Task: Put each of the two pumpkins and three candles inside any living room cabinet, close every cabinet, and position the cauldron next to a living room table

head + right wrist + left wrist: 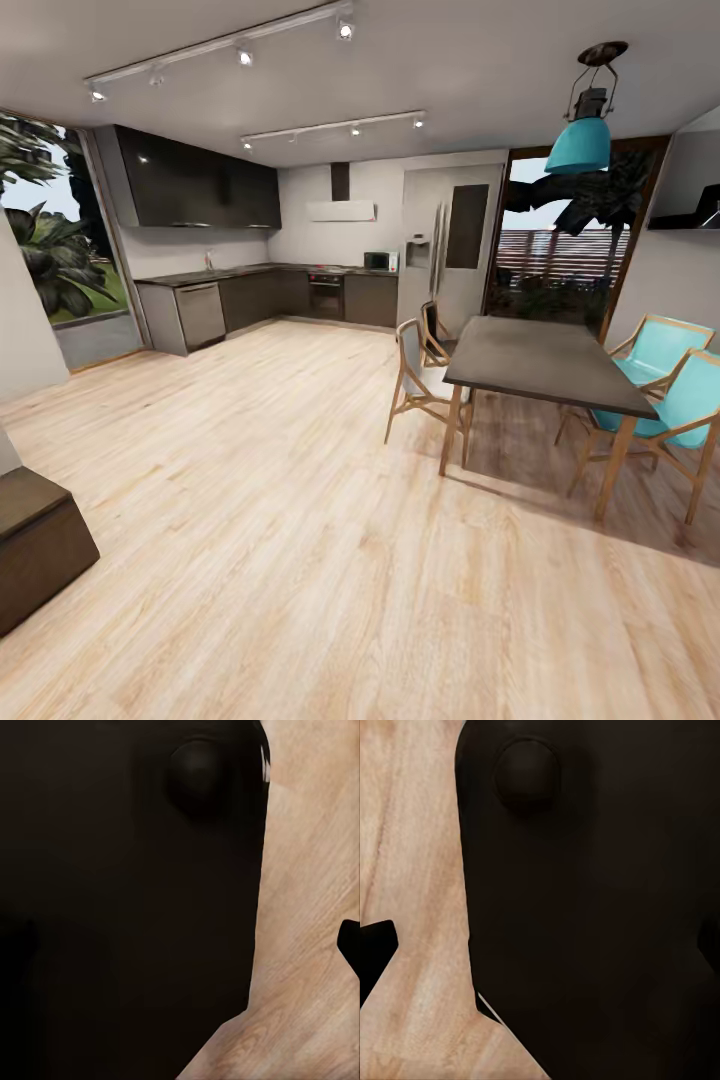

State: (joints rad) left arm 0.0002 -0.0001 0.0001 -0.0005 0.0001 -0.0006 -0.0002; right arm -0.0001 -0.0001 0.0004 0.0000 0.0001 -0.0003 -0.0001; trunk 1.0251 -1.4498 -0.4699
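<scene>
The pumpkins, the candles and the cauldron are out of view. At the lower left edge of the head view sits a low dark-brown flat-topped unit [40, 535], cut off by the frame; I cannot tell whether it is the cabinet. In the left wrist view my left gripper [544, 945] hangs over the wood floor and my own dark body, its black fingertips [375, 952] far apart at the picture's edges with nothing between them. My right gripper [180, 945] looks the same, with one fingertip [351, 945] at the edge and nothing held.
A grey-topped dining table [540, 365] on wooden legs stands to the right, with a wooden chair [420, 375] on its left side and turquoise chairs [680, 400] on its right. Dark kitchen cupboards [250, 300] and a fridge [450, 245] line the far wall. Pale wood floor [250, 480] stretches ahead.
</scene>
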